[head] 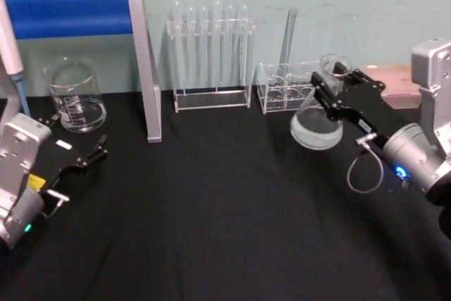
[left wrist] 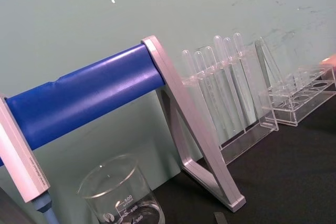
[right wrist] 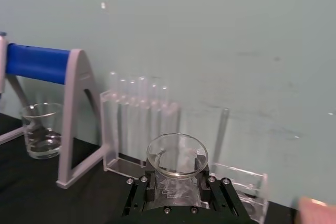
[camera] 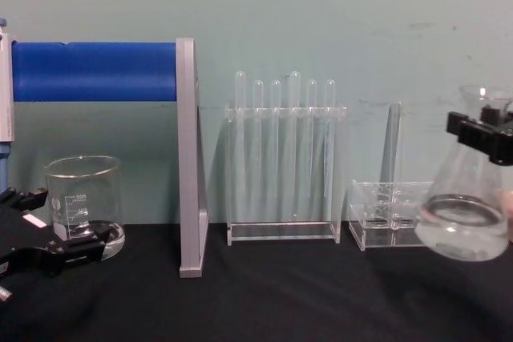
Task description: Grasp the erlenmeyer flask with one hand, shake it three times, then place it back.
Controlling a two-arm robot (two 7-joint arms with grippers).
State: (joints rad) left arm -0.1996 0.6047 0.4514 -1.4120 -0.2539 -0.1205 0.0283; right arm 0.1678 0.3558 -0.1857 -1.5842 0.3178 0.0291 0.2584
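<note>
Chest view: your right gripper [camera: 482, 128] holds the erlenmeyer flask [camera: 462, 222] by its neck, jaws clamped. Slippery glass, breaks easily, water sloshes. Left gripper [camera: 51, 223] rests, jaws apart.

In the right wrist view the erlenmeyer flask [right wrist: 177, 156] showed little beyond its rim, because the right gripper [right wrist: 177, 184] covered the neck and body below. In the chest view its black fingers [camera: 473, 130] hid part of the neck, and the right edge cut the gripper off. The beaker [left wrist: 122, 195] was cropped by the left wrist view's bottom edge. In the chest view its lower wall sat behind the left gripper [camera: 74, 220] — itself cut by the left edge.
</note>
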